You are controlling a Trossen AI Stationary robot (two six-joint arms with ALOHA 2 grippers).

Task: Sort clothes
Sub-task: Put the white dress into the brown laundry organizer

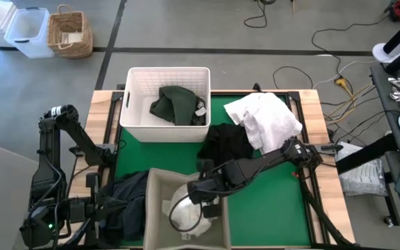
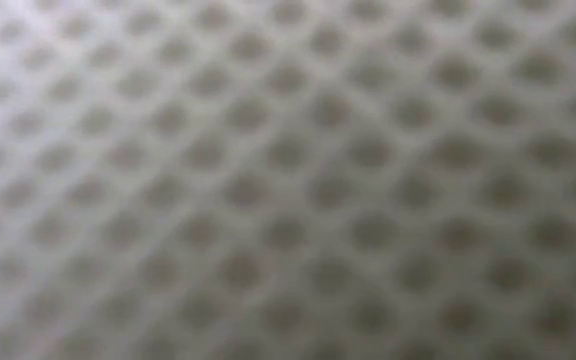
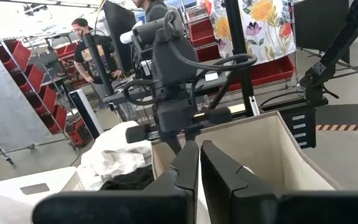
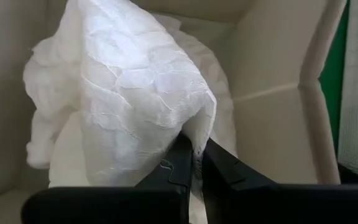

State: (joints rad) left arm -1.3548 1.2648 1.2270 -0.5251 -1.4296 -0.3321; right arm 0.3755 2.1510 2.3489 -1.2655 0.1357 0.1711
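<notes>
Nearest the lens in the low view is a blurred grey mesh pattern filling the whole picture; nothing else can be read there.

The right pincer is closed on a white garment, a pinch of the crinkled fabric caught between its fingers. It hangs inside the beige fabric bin, which stands at the near edge of the surface, left of centre. In the high view the right arm reaches across from the right side, its pincer over the bin's interior with the white garment bunched below it.

The left pincer is closed, fingers pressed together and holding nothing. That arm sits at the near left corner of the surface, its pincer aimed towards the beige bin.

A dark garment lies heaped just left of the bin, touching its wall. A black garment lies on the green mat near the centre, with a white pile touching it at the far right. A dark green garment lies inside the white plastic basket, which stands at the far left of the surface.

In the left wrist view, people stand among red bins in the room beyond.
</notes>
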